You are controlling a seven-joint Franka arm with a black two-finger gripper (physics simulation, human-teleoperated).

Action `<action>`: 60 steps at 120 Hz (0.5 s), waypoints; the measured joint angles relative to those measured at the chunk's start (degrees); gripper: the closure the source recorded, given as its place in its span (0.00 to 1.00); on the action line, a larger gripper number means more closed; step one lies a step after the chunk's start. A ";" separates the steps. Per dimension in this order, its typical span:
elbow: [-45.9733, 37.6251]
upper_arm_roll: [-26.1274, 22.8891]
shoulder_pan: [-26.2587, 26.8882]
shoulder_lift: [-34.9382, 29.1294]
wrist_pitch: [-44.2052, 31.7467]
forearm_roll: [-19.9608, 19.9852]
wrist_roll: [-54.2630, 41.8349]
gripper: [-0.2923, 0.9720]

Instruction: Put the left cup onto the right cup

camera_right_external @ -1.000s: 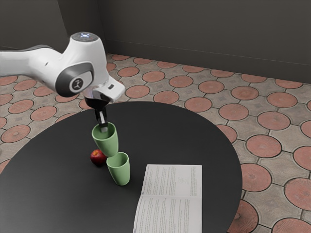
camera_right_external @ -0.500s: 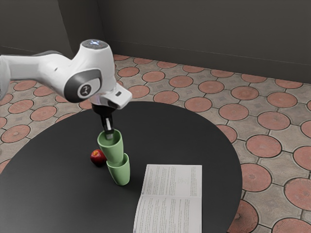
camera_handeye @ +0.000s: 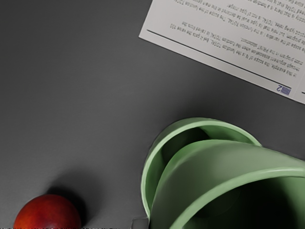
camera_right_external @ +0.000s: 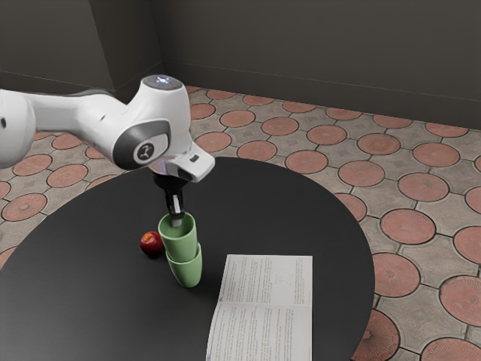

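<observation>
On the round black table, our gripper pinches the rim of the upper cup, which sits nested inside the lower cup. An apple lies at their nine o'clock, and a printed sheet at four.

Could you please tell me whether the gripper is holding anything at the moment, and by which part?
Yes: the gripper is shut on the upper green cup, pinching its rim, while that cup sits partly inside the lower green cup.

Two green cups are counted: upper cup, lower cup. One red apple is counted. One open booklet is counted.
</observation>
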State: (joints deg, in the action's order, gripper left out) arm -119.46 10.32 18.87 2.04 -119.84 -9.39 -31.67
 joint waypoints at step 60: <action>2.56 -0.02 -2.38 4.68 -0.51 -0.40 -0.49 0.85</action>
State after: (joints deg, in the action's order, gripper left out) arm -116.89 10.30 16.49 6.72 -120.35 -9.79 -32.16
